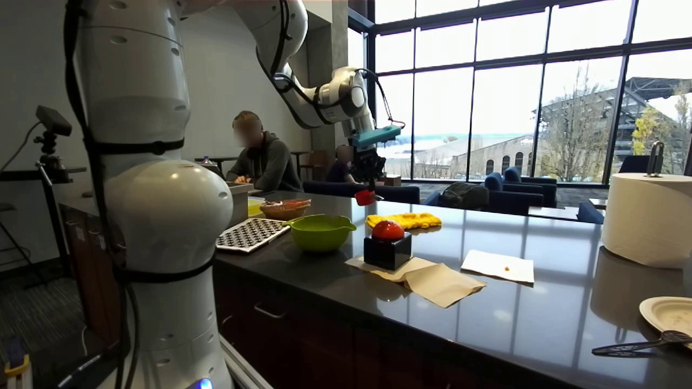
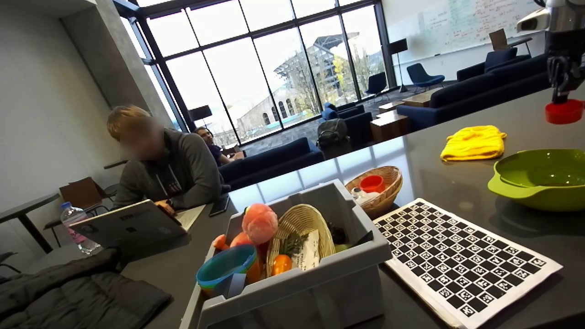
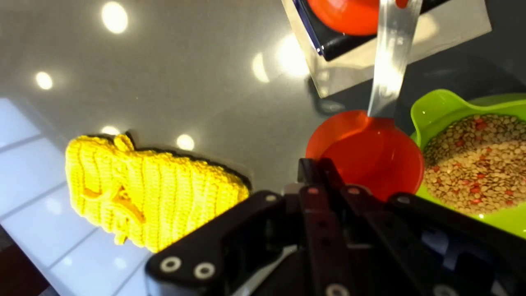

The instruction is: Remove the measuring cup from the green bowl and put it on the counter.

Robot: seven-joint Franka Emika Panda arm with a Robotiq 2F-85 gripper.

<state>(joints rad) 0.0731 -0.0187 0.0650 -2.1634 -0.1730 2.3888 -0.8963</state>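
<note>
Standing well left of the gripper point(image 2: 560, 95) in an exterior view, a grey bin point(image 2: 315, 297) holds nested cups point(image 2: 228, 267) and a pink plush toy point(image 2: 259, 224). Nearer the gripper, a wicker basket point(image 2: 384, 203) contains a red cup point(image 2: 372, 183). Lower than the gripper sits the green bowl point(image 2: 539, 196), lentil-like grains point(image 3: 481, 172) inside. The fingers point(image 3: 306, 169), nearly together, pinch the red measuring cup point(image 3: 367, 154) by its rim above the counter point(image 3: 197, 90).

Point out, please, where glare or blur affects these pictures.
In the wrist view, bright spots glare on the counter and the cup handle catches a white glint; in both exterior views, the windows are overexposed and mirrored in the counter, and in the second a seated person's face is blurred.
</note>
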